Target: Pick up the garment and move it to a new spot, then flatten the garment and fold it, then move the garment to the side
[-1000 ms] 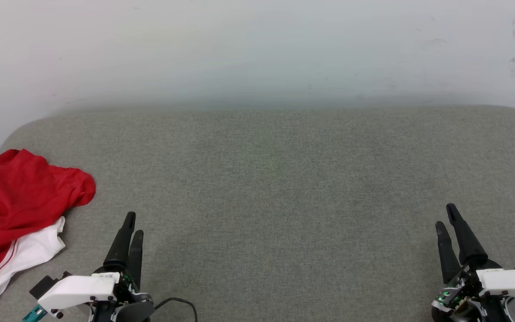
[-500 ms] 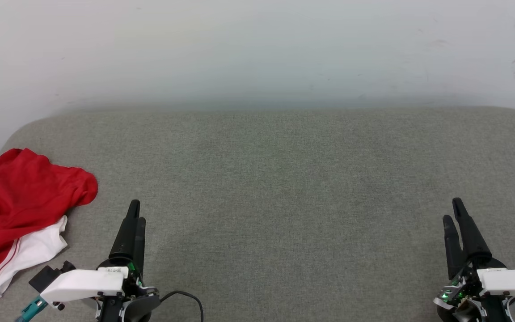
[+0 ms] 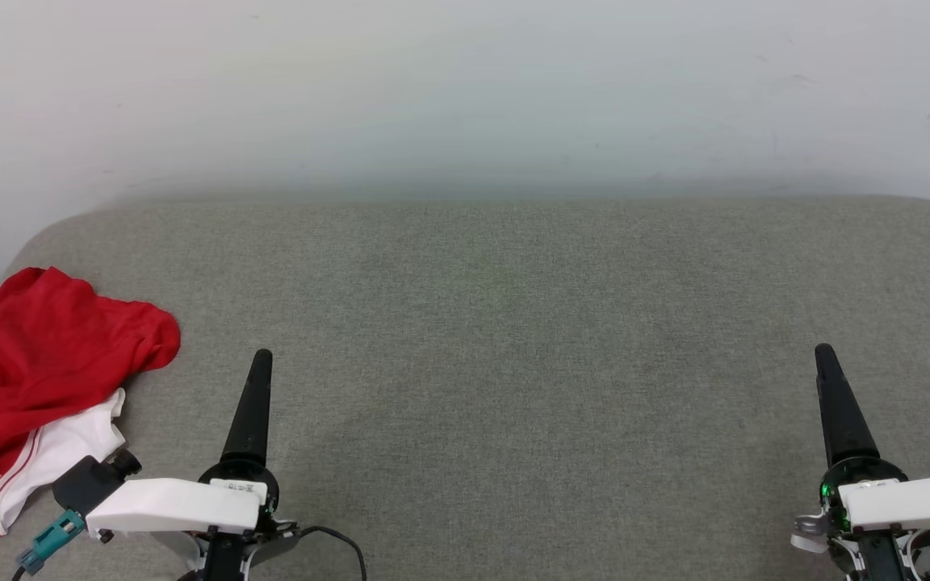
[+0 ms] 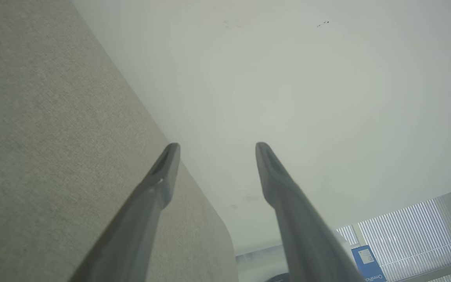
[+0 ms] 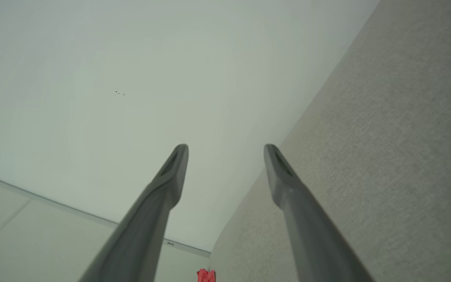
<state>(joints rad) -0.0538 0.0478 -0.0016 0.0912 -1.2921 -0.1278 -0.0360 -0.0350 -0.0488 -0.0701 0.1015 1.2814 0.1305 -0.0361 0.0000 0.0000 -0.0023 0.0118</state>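
Left arm [image 3: 174, 504] is being held low at the near edge of the grey tabletop [image 3: 513, 323], fingers [image 3: 255, 403] pointing toward the wall [image 3: 465, 97]. Right arm [image 3: 909, 500] is being held likewise at near right. Left jaws and right jaws are being held spread, nothing between them. The garment [image 3: 53, 355] is lying crumpled at the tabletop's left edge, beside the left arm. Its long axis is running near-to-far, with the white sleeve [image 3: 61, 452] nearest and the red body farthest.

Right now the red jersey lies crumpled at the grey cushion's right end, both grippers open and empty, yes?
No: the head view shows the red jersey at the left end of the grey cushion. The left gripper and right gripper are indeed open and empty.
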